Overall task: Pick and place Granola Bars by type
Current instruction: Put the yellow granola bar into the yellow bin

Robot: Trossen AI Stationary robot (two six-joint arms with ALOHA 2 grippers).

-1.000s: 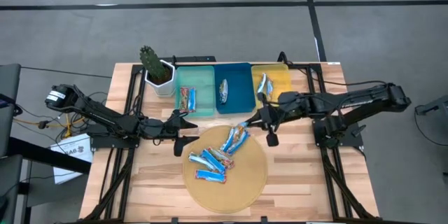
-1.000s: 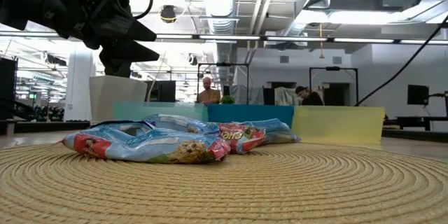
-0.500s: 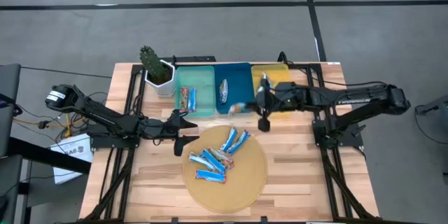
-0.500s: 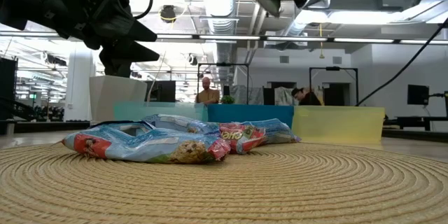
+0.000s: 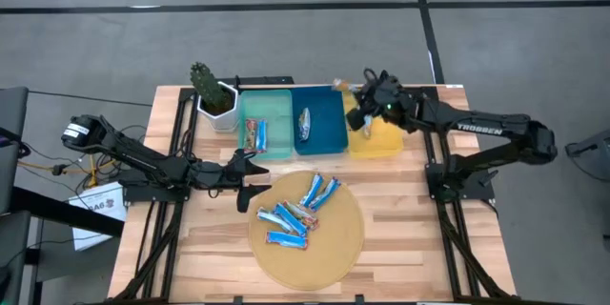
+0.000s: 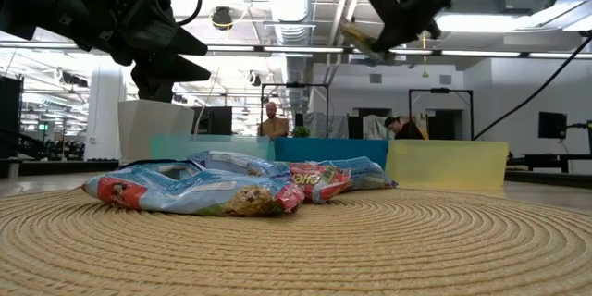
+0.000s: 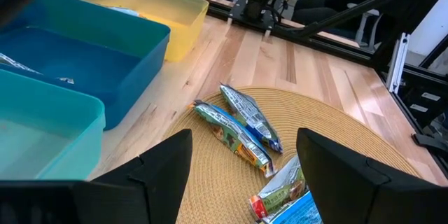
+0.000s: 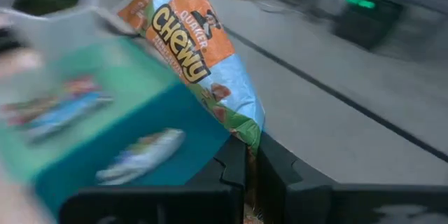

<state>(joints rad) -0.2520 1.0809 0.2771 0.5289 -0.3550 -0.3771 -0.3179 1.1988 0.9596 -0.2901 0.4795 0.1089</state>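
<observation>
Already lifted off the round woven mat a second ago, one orange-and-green foil-wrapped granola bar [image 8: 199, 56] is now carried above the far edge of the blue and yellow trays, pinched in the right gripper [image 5: 355, 96], whose jaws are pressed onto its end. Two bars are seen in the teal rectangular tray [image 5: 264, 124], one in the blue tray [image 5: 318, 121]; the yellow tray [image 5: 386, 138] is partly hidden. About six blue-white bars [image 5: 286, 217] remain to be sorted on the mat [image 5: 338, 243]. The left gripper [image 5: 254, 179] waits beside the mat over the worktop [image 5: 410, 238], jaws spread.
</observation>
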